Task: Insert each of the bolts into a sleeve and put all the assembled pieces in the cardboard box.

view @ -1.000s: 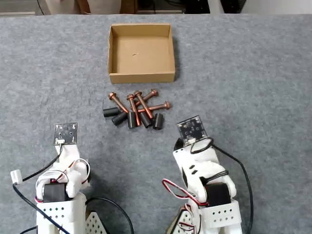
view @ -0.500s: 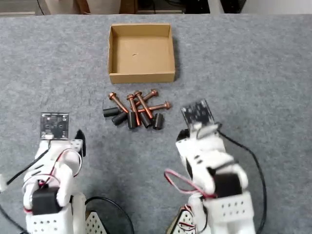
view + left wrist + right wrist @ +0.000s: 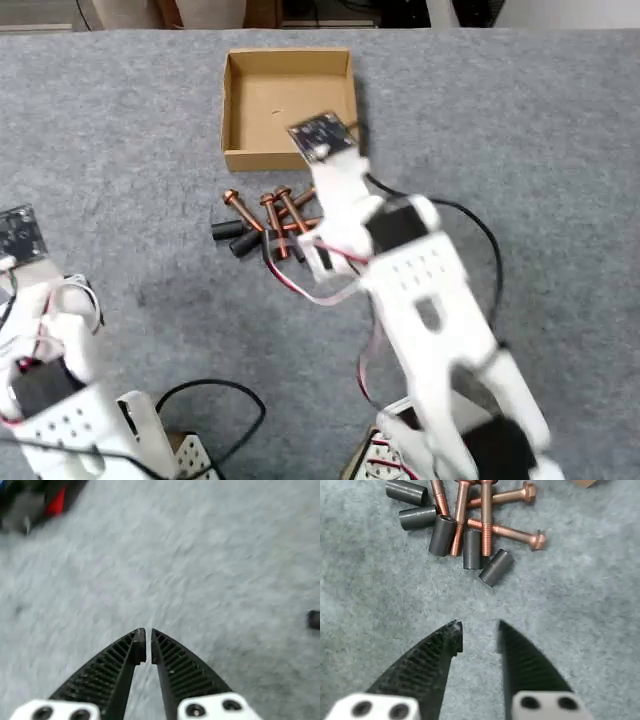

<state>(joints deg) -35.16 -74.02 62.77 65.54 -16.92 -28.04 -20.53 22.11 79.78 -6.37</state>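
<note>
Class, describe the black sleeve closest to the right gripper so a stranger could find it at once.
On the grey felt table, just before the open cardboard box, copper bolts and short black tube sleeves lie heaped. The wanted sleeve is the heap's outlier nearest the right gripper, lying slanted.

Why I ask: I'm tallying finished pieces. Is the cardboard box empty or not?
Empty, as far as shows: the cardboard box has a bare floor in the high view, though the right arm hides one corner.

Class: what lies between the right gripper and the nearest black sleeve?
Bare grey table covering and nothing else. The right wrist view shows the open right gripper apart from the nearest sleeve.
</note>
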